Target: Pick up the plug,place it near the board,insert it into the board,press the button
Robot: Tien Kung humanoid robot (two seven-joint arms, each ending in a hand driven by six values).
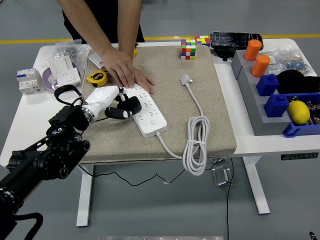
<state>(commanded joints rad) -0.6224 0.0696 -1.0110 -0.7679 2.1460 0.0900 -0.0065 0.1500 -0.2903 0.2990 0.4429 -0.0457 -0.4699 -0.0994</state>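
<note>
Left hand (107, 100): white-shelled, on a black arm coming in from the lower left, it reached over the near-left part of the mat with its fingers clasped around the plug.
Plug (129, 106): a black, chunky body with a dark lead trailing from it, held against the left side of the board, low over the mat; whether its pins were seated could not be made out.
Board (148, 111): a long white power strip with rows of sockets, lying at a slant on the mat, its near end pointing toward the table's front.
Board's cable (197, 140): white, looped in a coil on the mat's near-right part, ending in a white plug (186, 79) farther back.
Person's hand (127, 72): pressed flat on the far end of the board, fingers spread.
Mat (215, 115): beige fabric over the middle of the white table (30, 120).
Yellow tape measure (97, 77): just beyond the left hand, on the mat's left edge.
Cubes (188, 49): multicoloured, at the mat's far edge.
</note>
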